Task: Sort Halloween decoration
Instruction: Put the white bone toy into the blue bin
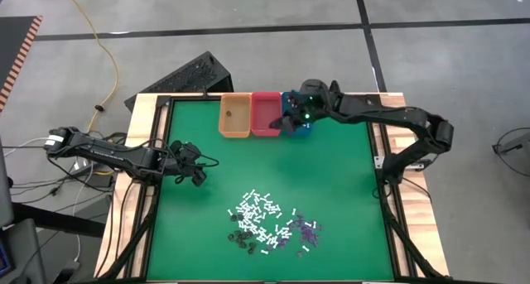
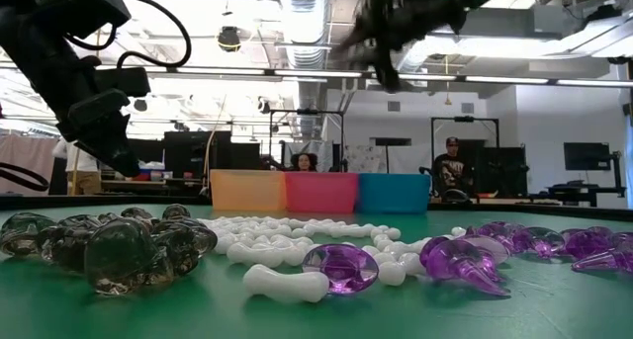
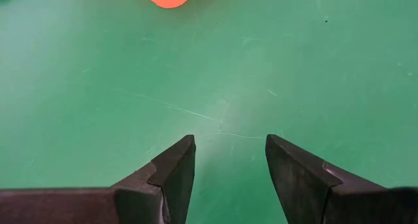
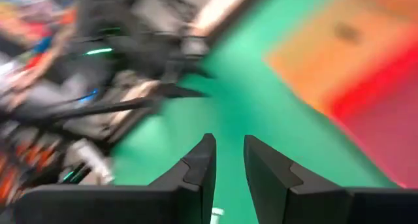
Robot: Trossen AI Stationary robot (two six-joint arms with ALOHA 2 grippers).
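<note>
Dozens of Halloween decoration (image 1: 269, 222) pieces lie heaped on the near half of the green mat (image 1: 331, 168): white sticks, purple bits, dark bits. We judge them light, stiff, smooth and prone to skid; pinch one at a time across its narrow middle. Left gripper (image 1: 197, 164) hovers low at the mat's left side, fingers spread, empty. Right gripper (image 1: 290, 118) reaches over the teal bin (image 1: 303, 127), fingers slightly parted, a white piece visibly between them.

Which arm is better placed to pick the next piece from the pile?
Probably left. The left gripper hangs open, empty, over bare mat beside the pile. The right gripper is far off over the teal bin, jaws narrowly apart, a white piece seen between them.
</note>
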